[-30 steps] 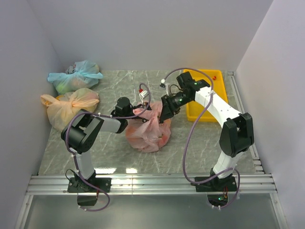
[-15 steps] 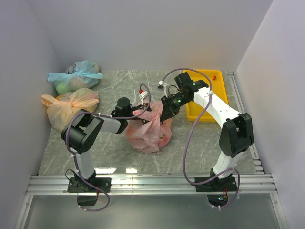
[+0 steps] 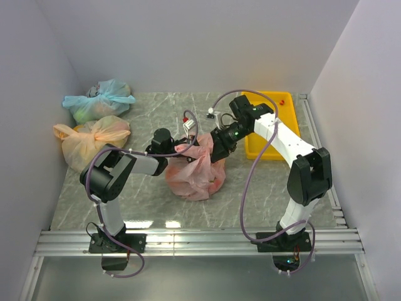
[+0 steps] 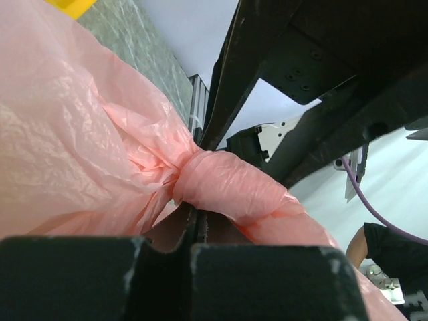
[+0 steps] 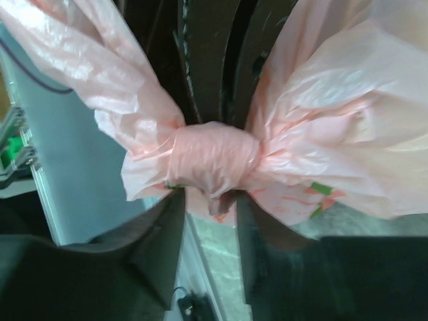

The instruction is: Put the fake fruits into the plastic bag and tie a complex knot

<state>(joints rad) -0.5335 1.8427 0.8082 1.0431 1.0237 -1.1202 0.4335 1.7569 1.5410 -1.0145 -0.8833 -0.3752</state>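
Note:
The salmon-pink plastic bag (image 3: 195, 170) sits bulging at the table's middle, its handles twisted into a knot (image 5: 212, 159) at the top. The fake fruits are inside it and show only as faint reddish shapes through the plastic. My left gripper (image 3: 185, 144) is at the bag's top left. In the left wrist view (image 4: 194, 217) its jaws are pressed together on a strand of the bag just under the knot (image 4: 224, 188). My right gripper (image 3: 217, 150) is at the bag's top right. In the right wrist view (image 5: 210, 200) its jaws stand apart, with the knot at their tips.
A yellow tray (image 3: 276, 128) lies at the back right under the right arm, with a small red thing (image 3: 283, 101) at its far corner. A blue-green tied bag (image 3: 99, 99) and a pale peach tied bag (image 3: 91, 139) sit at the back left. Walls close in on both sides.
My right arm has shifted slightly left toward the bag's top. The left arm and the bag have stayed in place.

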